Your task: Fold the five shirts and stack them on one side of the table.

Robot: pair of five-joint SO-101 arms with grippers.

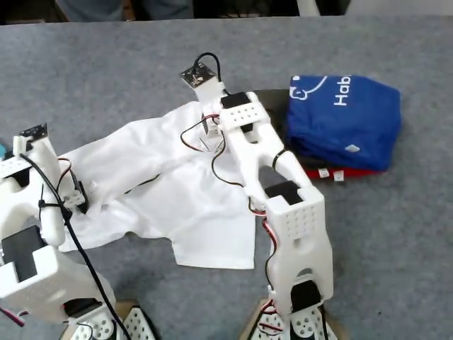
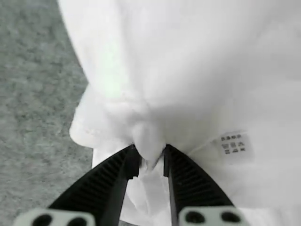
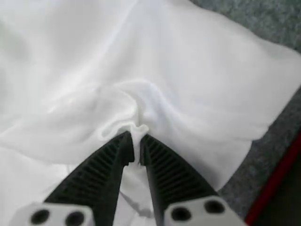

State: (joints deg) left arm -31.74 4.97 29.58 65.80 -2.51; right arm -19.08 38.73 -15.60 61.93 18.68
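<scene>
Has fold of rumpled white cloth shirt (image 1: 185, 202) between jaws of part-open left gripper (image 2: 150, 154). Holds other fold tight in right gripper (image 3: 136, 139). Lies mid grey fuzzy table (image 1: 106, 71), near folded blue shirt (image 1: 347, 120) on red shirt (image 1: 357, 172).

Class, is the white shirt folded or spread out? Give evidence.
Spread, not folded: the white shirt lies rumpled and open on the table, the right claw pinching its cloth, the left claw part open around a fold.

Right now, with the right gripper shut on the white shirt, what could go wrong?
The right gripper holds only a small pinch of the white shirt; it may slip free on lifting. The right gripper sits close to the folded blue shirt; a swing could knock it askew.
</scene>
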